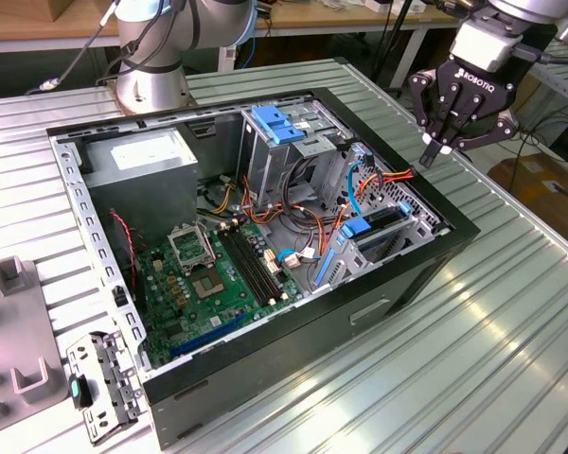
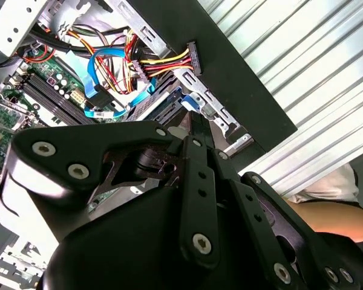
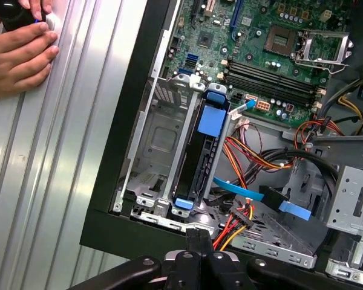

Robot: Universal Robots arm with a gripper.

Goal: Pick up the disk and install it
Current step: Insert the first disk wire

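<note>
The disk (image 3: 199,158) is a dark drive with blue plastic rails, standing on edge in the drive bay at the case's front corner. It also appears in the exterior view (image 1: 379,233), towards that view's right. My gripper (image 1: 427,157) hangs above the case's rim, just over the bay, with its fingers together and nothing between them. In the first wrist view the gripper (image 3: 198,234) points at the end of the disk, a short gap away. In the second wrist view the fingertips (image 2: 198,124) sit over the blue rail end.
The open computer case (image 1: 435,255) lies on a ribbed metal table (image 1: 492,378). Inside are a motherboard (image 1: 218,274), a grey power supply (image 1: 137,161), a bare blue caddy (image 1: 279,123) and loose cables (image 3: 260,160). A person's hand (image 3: 18,54) rests on the table beside the case.
</note>
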